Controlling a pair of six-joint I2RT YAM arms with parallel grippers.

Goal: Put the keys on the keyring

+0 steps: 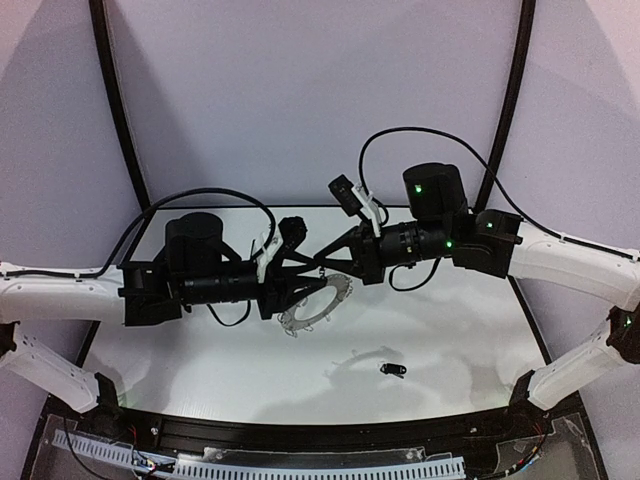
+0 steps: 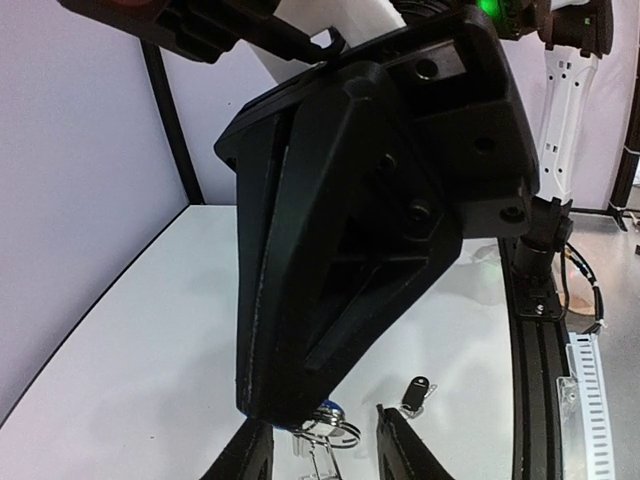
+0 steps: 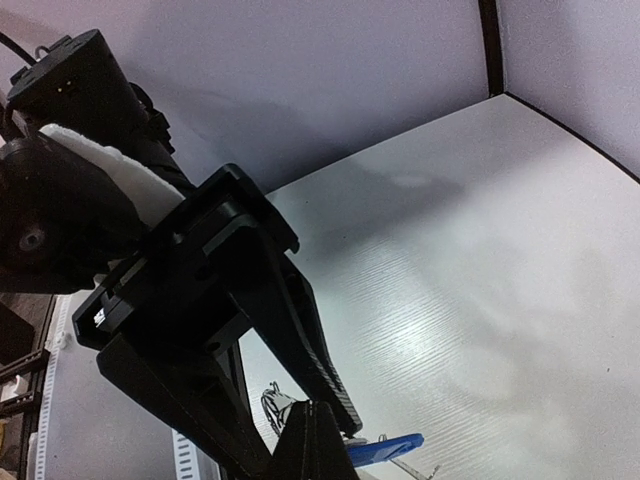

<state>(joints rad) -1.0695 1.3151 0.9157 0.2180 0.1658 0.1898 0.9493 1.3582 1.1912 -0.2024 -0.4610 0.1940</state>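
The light grey keyring [image 1: 326,311] lies on the white table under both grippers. My left gripper [image 1: 312,288] is open; in the left wrist view its fingers [image 2: 398,445] straddle one of the ring's wire loops [image 2: 338,432]. My right gripper [image 1: 305,262] crosses over it and is shut on the blue-headed key [image 3: 385,450], whose head also shows in the left wrist view [image 2: 334,410] right at the loop. The ring's wire loops [image 3: 273,405] show beside the right fingertips. The black-headed key [image 1: 392,369] lies alone on the table, also seen in the left wrist view [image 2: 414,391].
The right gripper's black body [image 2: 350,220] fills most of the left wrist view. The left gripper's body [image 3: 190,300] blocks the left of the right wrist view. Black rails [image 1: 120,110] edge the table at the sides, and a cable tray [image 1: 300,465] runs along the near edge.
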